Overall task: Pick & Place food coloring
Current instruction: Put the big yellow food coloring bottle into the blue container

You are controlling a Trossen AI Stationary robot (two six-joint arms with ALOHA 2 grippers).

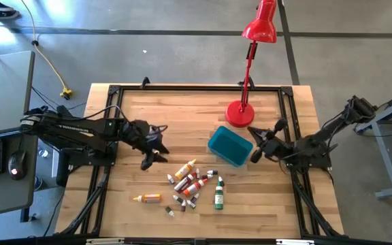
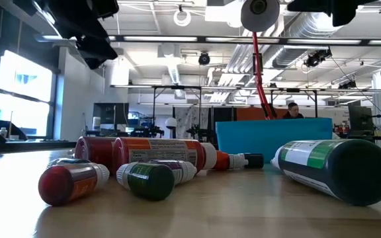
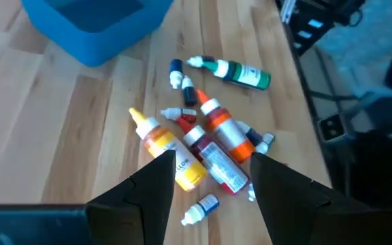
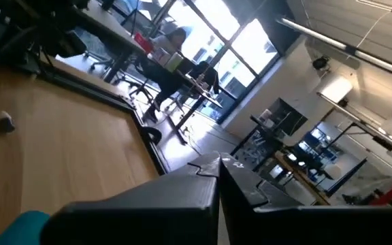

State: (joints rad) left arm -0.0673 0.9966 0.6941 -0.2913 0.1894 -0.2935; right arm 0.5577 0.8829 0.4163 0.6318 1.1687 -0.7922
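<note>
Left end effector (image 3: 206, 173) hangs spread above the small pointed-cap food coloring bottles (image 1: 190, 184); we judge approach underway. Next: descend, pinch one. Right end effector (image 1: 260, 141) pressed together, moving.

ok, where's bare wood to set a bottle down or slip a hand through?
Free: the far-left stretch behind the left gripper, and the near-right corner past the green bottle. Crowded: the bottle cluster near the teal tub, with the red lamp base just behind the tub and the right gripper beside it.
</note>
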